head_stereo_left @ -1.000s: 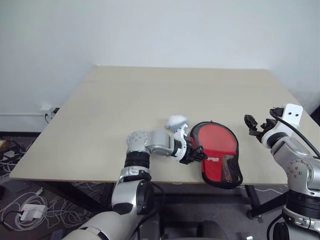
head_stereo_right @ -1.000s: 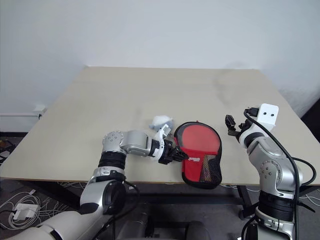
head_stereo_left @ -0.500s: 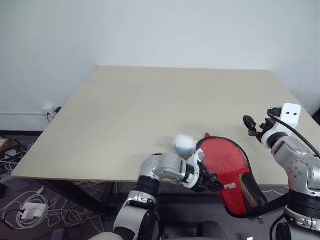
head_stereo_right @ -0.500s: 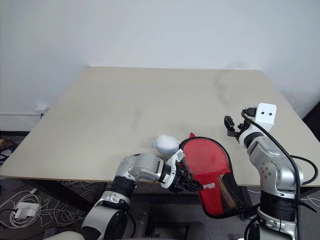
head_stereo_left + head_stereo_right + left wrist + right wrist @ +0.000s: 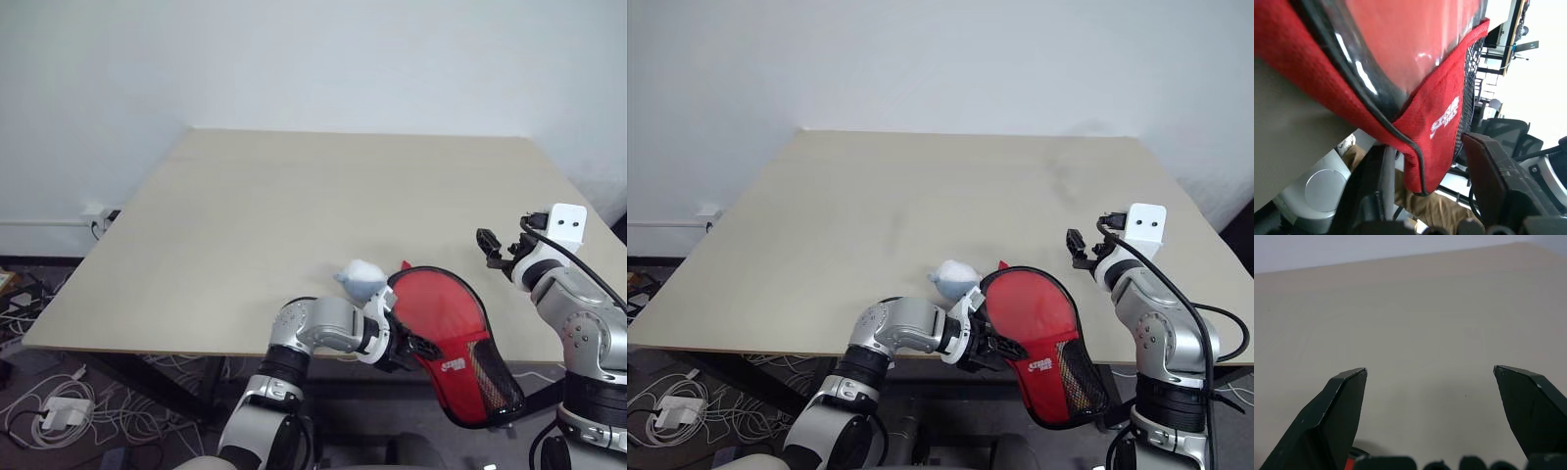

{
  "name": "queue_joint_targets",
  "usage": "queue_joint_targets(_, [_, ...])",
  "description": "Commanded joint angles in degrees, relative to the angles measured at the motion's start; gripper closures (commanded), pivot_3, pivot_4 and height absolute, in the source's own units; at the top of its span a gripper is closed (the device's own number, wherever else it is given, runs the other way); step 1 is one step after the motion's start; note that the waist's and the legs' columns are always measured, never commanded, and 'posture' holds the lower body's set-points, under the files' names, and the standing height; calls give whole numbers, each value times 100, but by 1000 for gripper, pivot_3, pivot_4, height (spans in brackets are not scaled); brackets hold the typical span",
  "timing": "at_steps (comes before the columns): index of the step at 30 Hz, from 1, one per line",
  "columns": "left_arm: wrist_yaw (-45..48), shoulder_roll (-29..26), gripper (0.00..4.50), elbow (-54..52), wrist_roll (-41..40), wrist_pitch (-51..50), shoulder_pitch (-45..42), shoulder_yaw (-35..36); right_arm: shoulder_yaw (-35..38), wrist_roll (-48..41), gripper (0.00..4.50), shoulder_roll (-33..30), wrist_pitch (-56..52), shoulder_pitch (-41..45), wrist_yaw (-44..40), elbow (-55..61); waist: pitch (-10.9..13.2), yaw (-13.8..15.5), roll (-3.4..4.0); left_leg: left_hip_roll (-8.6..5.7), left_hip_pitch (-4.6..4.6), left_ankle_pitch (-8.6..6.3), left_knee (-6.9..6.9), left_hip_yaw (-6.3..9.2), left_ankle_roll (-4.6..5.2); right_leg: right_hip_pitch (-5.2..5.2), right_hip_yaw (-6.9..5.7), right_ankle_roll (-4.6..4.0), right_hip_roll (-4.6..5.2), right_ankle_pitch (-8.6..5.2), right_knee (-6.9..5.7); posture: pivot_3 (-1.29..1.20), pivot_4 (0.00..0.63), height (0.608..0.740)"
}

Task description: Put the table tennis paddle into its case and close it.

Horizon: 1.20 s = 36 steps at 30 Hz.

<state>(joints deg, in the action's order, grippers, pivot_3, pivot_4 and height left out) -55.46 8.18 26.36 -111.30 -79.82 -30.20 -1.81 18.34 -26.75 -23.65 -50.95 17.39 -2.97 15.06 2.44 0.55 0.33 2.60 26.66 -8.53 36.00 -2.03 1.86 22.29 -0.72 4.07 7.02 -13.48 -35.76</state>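
The case point(image 5: 446, 313), a red pouch with black edging, a white logo and a mesh pocket, lies tilted over the table's front edge, its lower part hanging past it. My left gripper point(image 5: 407, 351) is at the case's near left rim. In the left wrist view its fingers point(image 5: 1493, 181) stand apart, open, with the case's red logo corner point(image 5: 1440, 122) between them. A glossy red face point(image 5: 1415, 34) shows inside the black edging; I cannot tell whether it is the paddle. My right gripper point(image 5: 495, 247) hovers open over the table, right of the case, with nothing between its fingers.
A small crumpled white-blue lump point(image 5: 361, 278) lies on the tan table point(image 5: 294, 196) just left of the case's top. The table's front edge runs close under my left gripper. Cables and a power strip point(image 5: 59, 416) lie on the floor at the left.
My left arm has pulled back, dragging the case from flat on the table to hanging over the front edge. The white lump shifted nearer too. The left fingers have parted. The right arm stayed.
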Motion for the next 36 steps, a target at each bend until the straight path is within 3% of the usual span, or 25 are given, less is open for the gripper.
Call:
queue_joint_targets(1, [278,-190,2454,-22,-170,-130,-321,72,-37,84,0,-115,83,170,-140,73,0,-1,0,0,0,0,-1,0,0,1,0,0,0,0,0,0,0,715])
queue_joint_targets(7, [1767,-1091,2454,-40,-170,-778,-844,-170,-97,86,0,-105,60,310,-215,-2,0,-10,1,0,0,1,-3,-1,-1,3,0,1,-1,0,-2,0,0,715])
queue_joint_targets(14, [3579,-2381,2454,-1129,61,-1041,-1168,-484,19,-367,0,-169,-253,312,-748,129,0,-42,2,1,1,1,-9,-5,-2,6,0,1,-1,0,-2,0,0,715])
queue_joint_targets(16, [4141,-2658,2454,-1658,569,-938,-1191,-304,-24,-599,0,-315,-490,207,-1050,330,1,-39,3,3,1,1,-13,-7,-3,7,0,0,-1,0,-2,0,0,715])
queue_joint_targets(20, [6038,-3242,2454,-2547,2364,16,-1315,-125,-156,-918,0,-584,-751,-103,-1538,738,0,-37,4,3,-1,2,-24,-13,-7,8,0,0,0,0,2,0,0,715])
queue_joint_targets(23, [7281,-3600,2410,-2126,3956,1146,-1625,-514,-471,-869,617,-588,-776,-325,-1655,885,0,-35,3,3,-7,7,-42,-18,-16,13,1,-3,0,2,2,0,0,715])
queue_joint_targets(27, [8267,-3670,2410,-1412,5721,2362,-1900,-1085,-850,-755,2029,-364,-689,-399,-1608,894,0,-33,4,4,-9,10,-63,-21,-20,19,1,-7,1,5,7,0,0,715])
queue_joint_targets(32, [9088,-3433,2410,-761,6877,3008,-2007,-1355,-1180,-572,3852,-103,-577,-468,-1555,634,4,-33,-2,5,0,11,-73,-19,-21,33,2,-3,0,2,13,0,0,715])
queue_joint_targets(36, [9692,-3273,2410,-762,7261,3094,-1927,-1395,-1295,-373,3852,-19,-443,-582,-1527,337,6,-31,-7,5,4,11,-69,-19,-20,31,2,0,0,0,14,0,0,715])
